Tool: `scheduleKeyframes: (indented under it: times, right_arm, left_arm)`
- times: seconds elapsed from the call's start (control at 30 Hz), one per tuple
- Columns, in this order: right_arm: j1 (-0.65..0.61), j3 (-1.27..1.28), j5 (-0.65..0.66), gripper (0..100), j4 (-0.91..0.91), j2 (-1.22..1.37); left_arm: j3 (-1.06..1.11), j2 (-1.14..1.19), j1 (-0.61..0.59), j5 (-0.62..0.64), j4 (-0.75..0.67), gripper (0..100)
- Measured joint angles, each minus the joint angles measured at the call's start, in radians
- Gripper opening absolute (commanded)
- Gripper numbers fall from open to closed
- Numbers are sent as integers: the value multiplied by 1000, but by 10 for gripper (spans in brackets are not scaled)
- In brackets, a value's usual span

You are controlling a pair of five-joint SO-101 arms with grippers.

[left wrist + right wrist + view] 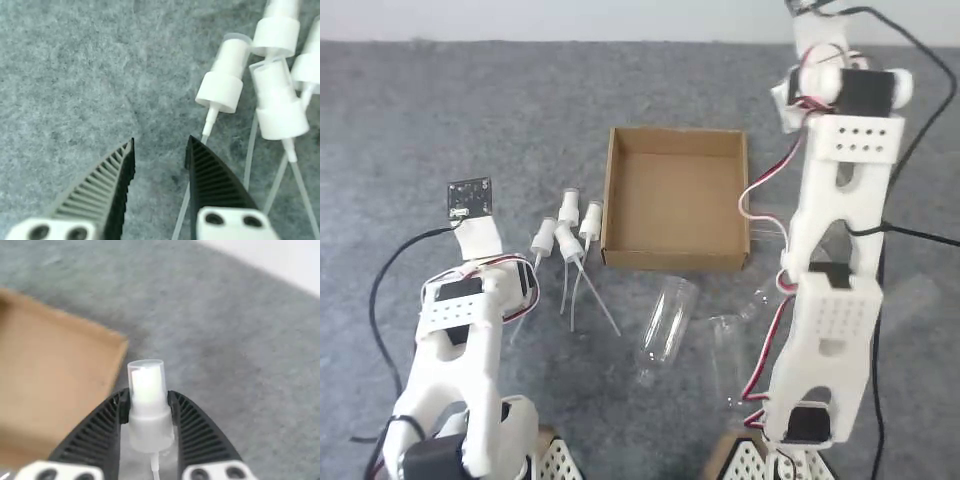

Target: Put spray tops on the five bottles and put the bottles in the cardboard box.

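One spray top [146,405] sits pinched in right gripper [147,396] beside box [92,337] corner; left gripper [161,141] gapes.

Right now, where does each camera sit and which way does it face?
High view: fixed above the table, looking down on the box, loose spray tops and bottles; both arms show.
Left wrist view: on the left arm's wrist, looking down past its open left gripper at the loose spray tops.
Right wrist view: on the right arm's wrist, looking past the right gripper, shut on one spray top, toward a box corner.
Shared: loose spray tops in high and left wrist; box in high and right wrist.
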Motion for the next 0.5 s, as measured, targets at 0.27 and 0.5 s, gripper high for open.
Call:
scheduleKeyframes:
  times: [0.27,0.5]
  right_arm:
    - [-316,612,-75,13,0,-442]
    - [-517,687,-252,14,-38,-465]
  left_arm:
    - [0,0,0,0,0,152]
    - [0,0,0,0,0,152]
